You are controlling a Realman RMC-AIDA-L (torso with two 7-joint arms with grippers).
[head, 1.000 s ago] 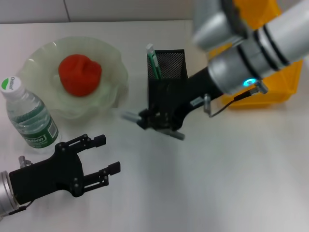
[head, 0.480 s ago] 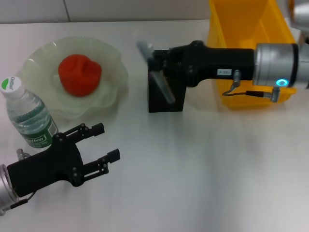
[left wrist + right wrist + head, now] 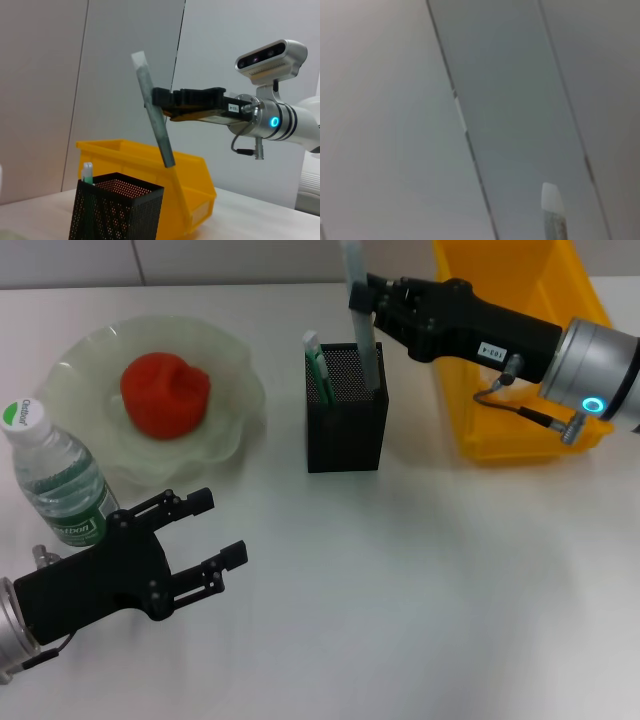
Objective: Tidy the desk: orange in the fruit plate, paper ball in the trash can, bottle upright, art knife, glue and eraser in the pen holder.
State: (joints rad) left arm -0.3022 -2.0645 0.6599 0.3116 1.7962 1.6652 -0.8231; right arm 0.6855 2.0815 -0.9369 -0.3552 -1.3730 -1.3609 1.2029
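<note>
1. The right gripper (image 3: 368,302) reaches in from the desk's right edge, above the black mesh pen holder (image 3: 346,425) near the far edge of the desk (image 3: 420,580).
2. Its fingers are closed on a long grey art knife (image 3: 362,330), gripping it partway along its length.
3. In the left wrist view the art knife (image 3: 152,115) stands tilted, its upper end sticking above the right gripper (image 3: 159,97) and its lower end hanging just over the pen holder (image 3: 116,212). Whether the tip has entered the holder's mouth I cannot tell.
4. A white-topped green pen (image 3: 317,365) already stands in the pen holder's left corner.
5. The yellow bin (image 3: 520,360) sits just right of the pen holder, under the right arm.
6. The left gripper (image 3: 205,540) hovers near the desk's front left corner with its fingers spread apart, holding nothing.
7. The water bottle (image 3: 58,480) stands upright near the left edge, just beyond the left gripper.
8. The orange (image 3: 165,393) lies in the pale green fruit plate (image 3: 230,365), towards the far left corner.
9. The right wrist view shows a grey panelled wall (image 3: 470,110) and the upper end of the art knife.
</note>
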